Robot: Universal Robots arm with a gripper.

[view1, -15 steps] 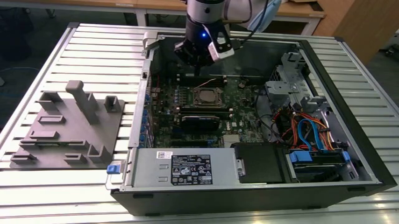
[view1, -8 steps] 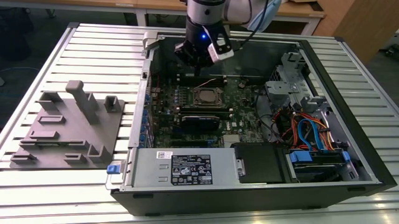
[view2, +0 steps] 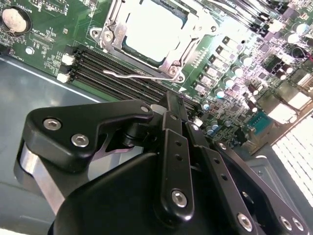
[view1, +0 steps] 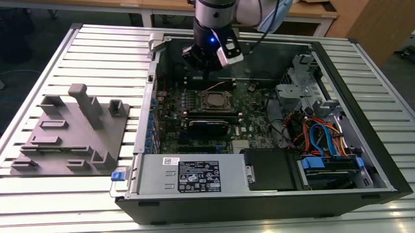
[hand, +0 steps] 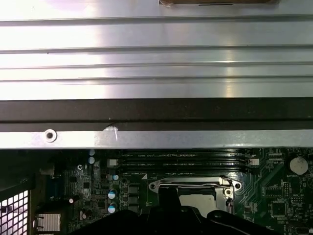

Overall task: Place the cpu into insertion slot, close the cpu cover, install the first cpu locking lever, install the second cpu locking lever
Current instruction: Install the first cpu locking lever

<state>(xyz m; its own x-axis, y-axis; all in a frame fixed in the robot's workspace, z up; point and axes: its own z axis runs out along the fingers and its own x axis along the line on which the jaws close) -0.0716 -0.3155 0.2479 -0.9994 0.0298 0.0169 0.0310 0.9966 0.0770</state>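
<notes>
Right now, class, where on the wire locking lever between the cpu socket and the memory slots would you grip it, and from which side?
Take the locking lever by its free bent end, coming from above. It is a thin wire slanting up from the cpu cover, with the memory slots close alongside, so probably only that end offers room.

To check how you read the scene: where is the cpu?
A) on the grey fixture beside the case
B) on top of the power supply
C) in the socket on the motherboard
C: in the second wrist view the cpu lies inside the silvery cpu cover frame on the motherboard.
</notes>
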